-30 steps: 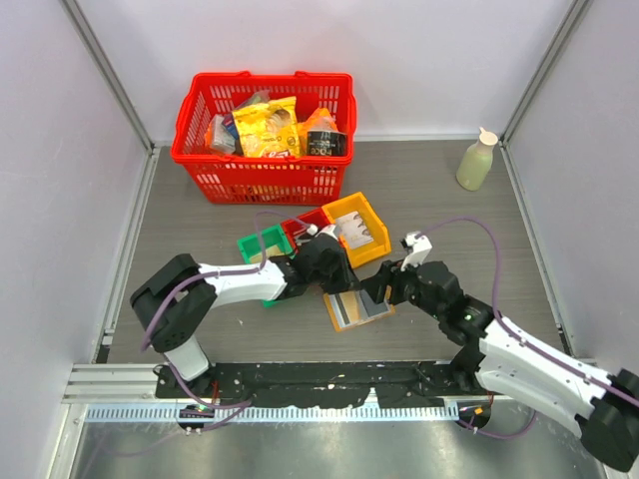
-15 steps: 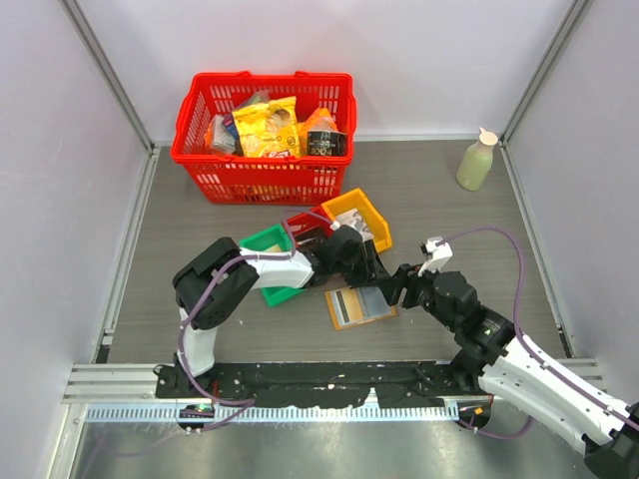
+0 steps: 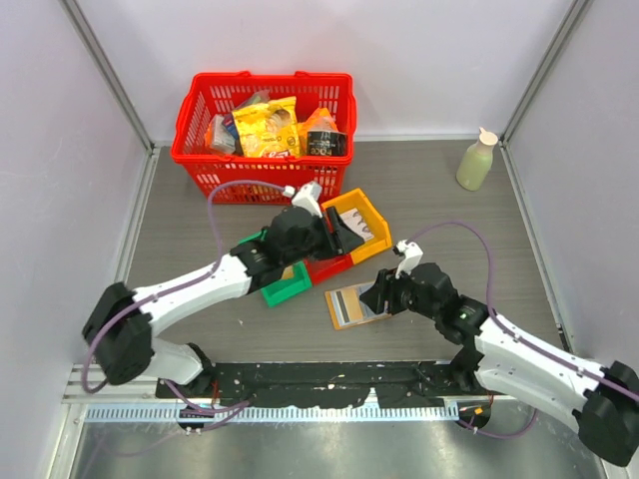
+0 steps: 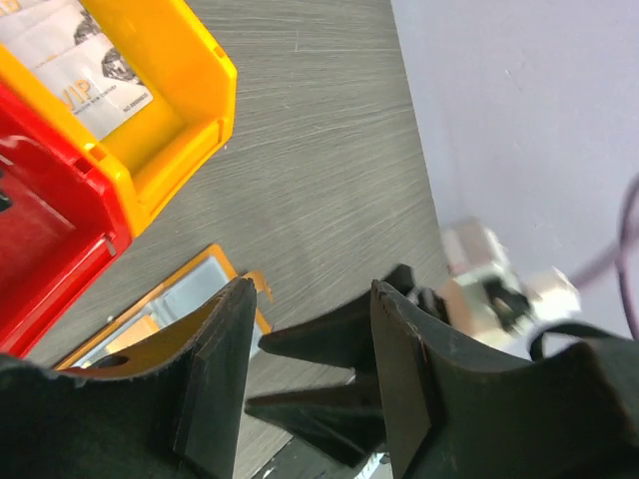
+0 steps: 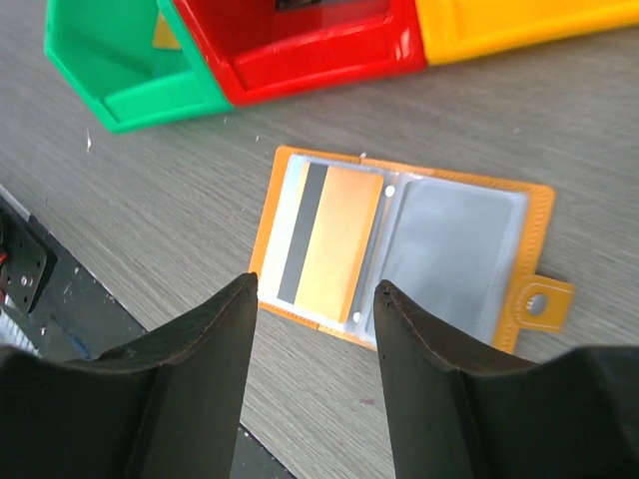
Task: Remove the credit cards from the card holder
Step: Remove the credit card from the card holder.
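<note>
The card holder (image 3: 355,305) lies open on the table, tan-orange with bluish-grey sleeves. In the right wrist view its left sleeve holds an orange card with a grey stripe (image 5: 334,244); the right sleeve (image 5: 449,249) looks empty, and its tab (image 5: 539,299) points right. A whitish printed credit card (image 4: 80,60) lies in the yellow bin (image 3: 364,222). My left gripper (image 3: 339,235) hovers over the bins, open and empty (image 4: 315,289). My right gripper (image 3: 384,294) is open and empty (image 5: 315,289) just above the holder's near edge.
Green bin (image 3: 285,284), red bin (image 3: 327,265) and the yellow bin stand in a row behind the holder. A red basket of groceries (image 3: 265,135) is at the back. A pale bottle (image 3: 476,160) stands at the back right.
My left gripper has lifted away from the card holder and swung back over the yellow bin. My right gripper drew back to the right, then returned to the holder's right edge.
</note>
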Tool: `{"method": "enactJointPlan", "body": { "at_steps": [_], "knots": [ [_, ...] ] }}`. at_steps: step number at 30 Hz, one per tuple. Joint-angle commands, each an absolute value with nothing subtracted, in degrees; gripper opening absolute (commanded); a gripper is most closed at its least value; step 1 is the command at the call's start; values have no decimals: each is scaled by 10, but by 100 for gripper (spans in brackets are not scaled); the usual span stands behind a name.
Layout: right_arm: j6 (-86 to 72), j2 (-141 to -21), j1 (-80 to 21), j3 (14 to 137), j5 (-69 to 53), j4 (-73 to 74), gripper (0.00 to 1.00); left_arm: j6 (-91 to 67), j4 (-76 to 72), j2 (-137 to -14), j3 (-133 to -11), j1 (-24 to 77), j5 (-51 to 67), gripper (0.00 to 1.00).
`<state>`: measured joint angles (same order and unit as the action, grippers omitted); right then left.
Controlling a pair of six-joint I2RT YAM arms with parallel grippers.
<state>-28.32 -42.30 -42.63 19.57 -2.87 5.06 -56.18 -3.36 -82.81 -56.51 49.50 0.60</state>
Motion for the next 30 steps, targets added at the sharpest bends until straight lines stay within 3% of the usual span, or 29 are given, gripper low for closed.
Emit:
{"method": "enactJointPlan", "body": {
  "at_steps": [1,11,21,30],
  "knots": [
    [-309,-488,-417,186,-104,-60,52,-504,24,-755,-503,504,-39,50],
    [-388,-660,-324,160,-250,-239,38,-471,4,-784,-443,553,-16,29],
    [-395,-722,-294,141,-266,-269,38,-463,-2,-917,-485,577,-3,20],
    [-402,-784,-293,134,-322,-331,39,-464,104,-928,-502,595,-67,10]
  ]
}}
